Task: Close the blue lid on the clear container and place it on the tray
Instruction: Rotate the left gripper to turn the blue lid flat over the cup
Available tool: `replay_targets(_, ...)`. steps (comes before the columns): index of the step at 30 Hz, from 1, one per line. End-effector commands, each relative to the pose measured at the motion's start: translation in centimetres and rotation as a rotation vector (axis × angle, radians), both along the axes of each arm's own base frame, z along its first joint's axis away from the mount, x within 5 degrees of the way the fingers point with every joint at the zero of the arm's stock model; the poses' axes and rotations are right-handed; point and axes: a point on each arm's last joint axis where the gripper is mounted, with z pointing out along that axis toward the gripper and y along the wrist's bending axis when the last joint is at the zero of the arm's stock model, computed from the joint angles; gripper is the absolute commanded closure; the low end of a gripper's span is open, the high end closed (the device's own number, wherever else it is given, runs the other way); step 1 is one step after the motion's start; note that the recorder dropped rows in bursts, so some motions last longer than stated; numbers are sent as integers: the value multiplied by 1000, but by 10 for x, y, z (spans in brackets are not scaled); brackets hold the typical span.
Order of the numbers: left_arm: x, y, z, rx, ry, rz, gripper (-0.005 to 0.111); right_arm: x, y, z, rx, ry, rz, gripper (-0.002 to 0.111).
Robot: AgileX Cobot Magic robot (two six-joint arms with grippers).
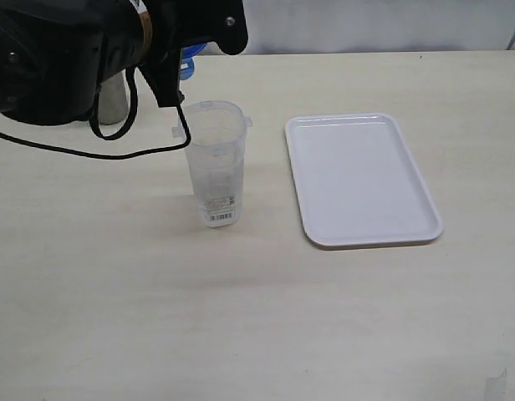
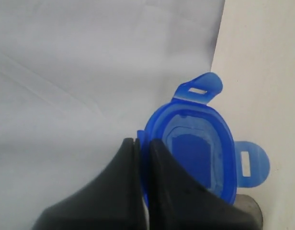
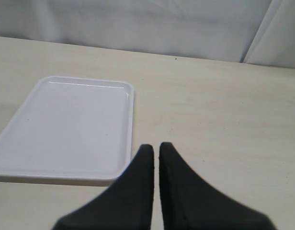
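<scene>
The clear container [image 1: 214,163] stands upright and open on the table, left of the white tray [image 1: 362,178]. In the left wrist view my left gripper [image 2: 142,143] is shut on the rim of the blue lid [image 2: 195,153], which is lifted off the table with its underside toward the camera. In the exterior view only a sliver of the blue lid [image 1: 187,60] shows behind the left arm, up and left of the container's mouth. The right gripper [image 3: 156,148] is shut on nothing, held up and back from the tray [image 3: 66,127]; it is outside the exterior view.
A grey steel cup [image 1: 115,100] stands at the back left, partly behind the left arm [image 1: 65,54]. A black cable [image 1: 115,150] loops down from that arm beside the container. A white backdrop runs along the table's far edge.
</scene>
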Motion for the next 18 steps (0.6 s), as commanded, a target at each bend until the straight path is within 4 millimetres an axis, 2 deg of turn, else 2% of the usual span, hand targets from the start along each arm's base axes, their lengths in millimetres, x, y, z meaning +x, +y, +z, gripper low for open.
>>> replay_targets(1,3,-5,-10,-38,41,-25,107,0,0,0,-8,-5,-1,104)
replay_targets(12,-14,-24,-11,-53,61,-78,107,0,0,0,11,-4,0,104)
replay_targets(18,-19,-28,-13,-46,86,-82,107,0,0,0,11,-4,0,104)
